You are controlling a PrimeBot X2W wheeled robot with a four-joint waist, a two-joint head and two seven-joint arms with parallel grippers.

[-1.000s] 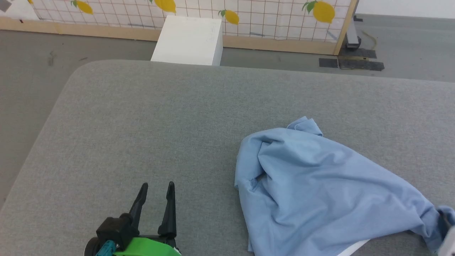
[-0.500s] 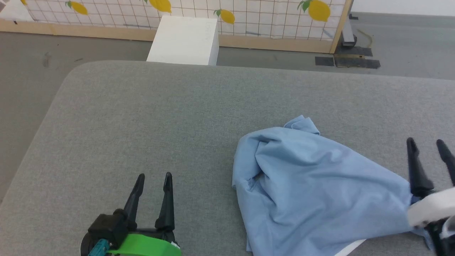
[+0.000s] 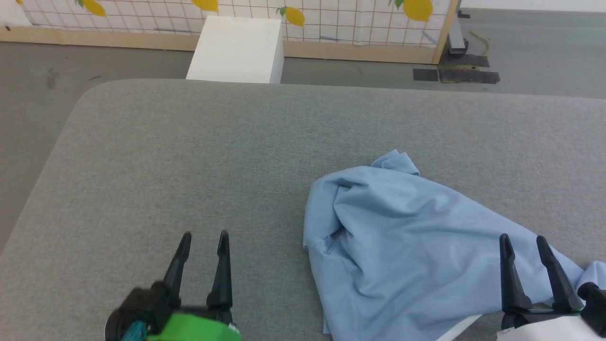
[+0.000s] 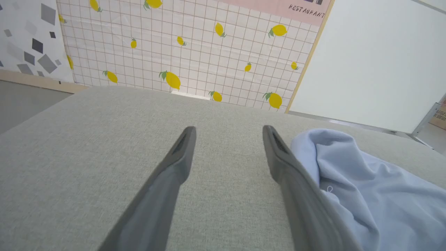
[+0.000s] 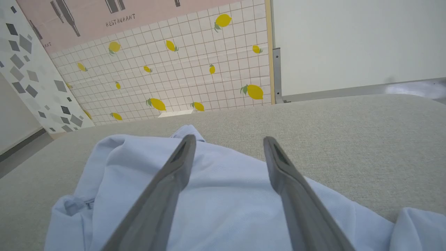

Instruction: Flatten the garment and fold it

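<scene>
The left gripper (image 3: pixel 205 234) stood released, its two dark fingers spread with nothing between them, well above the bare grey cloth of the table (image 3: pixel 189 142) at the near left. It was to the left of the garment (image 3: pixel 402 237) and did not touch it. The right gripper (image 3: pixel 522 237) was released too, jaws wide and empty, with its fingers pointing away from the robot over the garment's near right part. In the right wrist view blue fabric lay under and between those fingers, but whether they touched it could not be told.

A white box (image 3: pixel 234 49) stood on the floor (image 3: pixel 28 85) just beyond the table's far edge, in front of a gridded panel printed with lemons (image 3: pixel 331 19). Only plain white faces showed, so what it held, if anything, could not be told.

The garment lay on the right half of the table, toward the near edge. It was a light blue, soft, rumpled heap, doubled over itself rather than spread flat. A raised hump sat at its left side, and broad folds ran from there down to a lower, thinner tail at the right. A small crumpled flap poked out on the far side. A short stitched opening showed at the left edge, and a white strip (image 3: pixel 457 329) peeked from under the near edge. In the left wrist view a small white mark (image 4: pixel 329 189) sat on the blue fabric
</scene>
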